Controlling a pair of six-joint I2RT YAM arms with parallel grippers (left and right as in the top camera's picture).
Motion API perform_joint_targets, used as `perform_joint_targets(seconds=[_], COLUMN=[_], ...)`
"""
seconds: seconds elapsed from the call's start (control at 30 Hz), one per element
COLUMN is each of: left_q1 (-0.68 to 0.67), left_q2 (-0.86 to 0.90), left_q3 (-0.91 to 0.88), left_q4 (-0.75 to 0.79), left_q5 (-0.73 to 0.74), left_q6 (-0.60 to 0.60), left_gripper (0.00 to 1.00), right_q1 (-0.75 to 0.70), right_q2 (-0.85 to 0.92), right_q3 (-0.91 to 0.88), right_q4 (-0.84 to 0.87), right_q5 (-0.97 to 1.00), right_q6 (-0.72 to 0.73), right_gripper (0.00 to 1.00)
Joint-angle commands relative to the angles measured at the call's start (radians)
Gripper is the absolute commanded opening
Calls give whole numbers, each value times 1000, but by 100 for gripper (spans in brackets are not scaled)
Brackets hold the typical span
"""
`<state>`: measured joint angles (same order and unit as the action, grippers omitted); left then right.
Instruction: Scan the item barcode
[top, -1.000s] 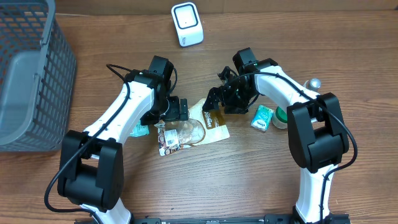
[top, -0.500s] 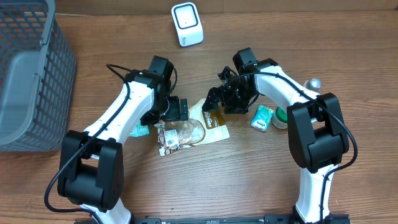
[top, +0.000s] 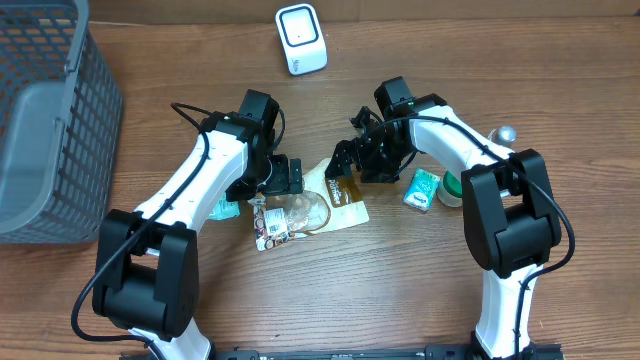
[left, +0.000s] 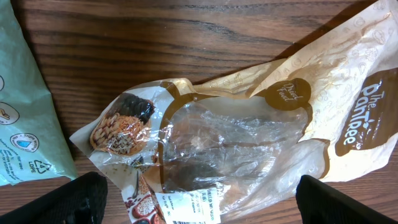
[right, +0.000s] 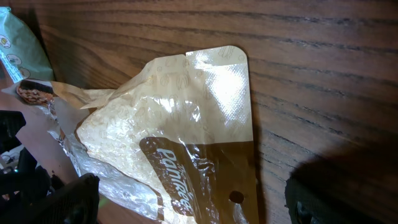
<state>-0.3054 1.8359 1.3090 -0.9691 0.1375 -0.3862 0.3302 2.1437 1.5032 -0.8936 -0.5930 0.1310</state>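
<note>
The item is a crumpled tan and clear snack bag (top: 312, 207) lying flat on the wooden table between my two arms. Its white printed label (left: 196, 214) with the barcode faces up at the bag's lower end. My left gripper (top: 283, 178) hovers open over the bag (left: 230, 134), its black fingertips (left: 74, 200) spread wide on either side. Over the bag's brown header end (right: 186, 155), my right gripper (top: 352, 160) is open too and holds nothing. The white scanner (top: 301, 38) stands at the back of the table.
A grey mesh basket (top: 45, 120) fills the far left. A mint-green packet (left: 22, 106) lies under my left arm beside the bag. A small teal packet (top: 423, 188), a green round object (top: 452, 190) and a silver ball (top: 506, 133) sit by my right arm.
</note>
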Motion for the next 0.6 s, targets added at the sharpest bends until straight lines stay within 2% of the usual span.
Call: perform_joint_targets(seconds=[0.0,0.43,0.57], left_q1=[4,4,4], left_q2=[8,8,8], left_q3=[15,15,15], left_q4=[2,2,2], left_q5=[-12,-12,-12], left_q6=[16,16,16], left_gripper=[100,100,100], right_q1=[8,8,8], right_q2=[8,8,8], right_q3=[-25,-25,-25], right_q4=[1,3,4], right_q5=[53,53,52], right_q6=[-5,-5,-6], right_gripper=[94,95,100])
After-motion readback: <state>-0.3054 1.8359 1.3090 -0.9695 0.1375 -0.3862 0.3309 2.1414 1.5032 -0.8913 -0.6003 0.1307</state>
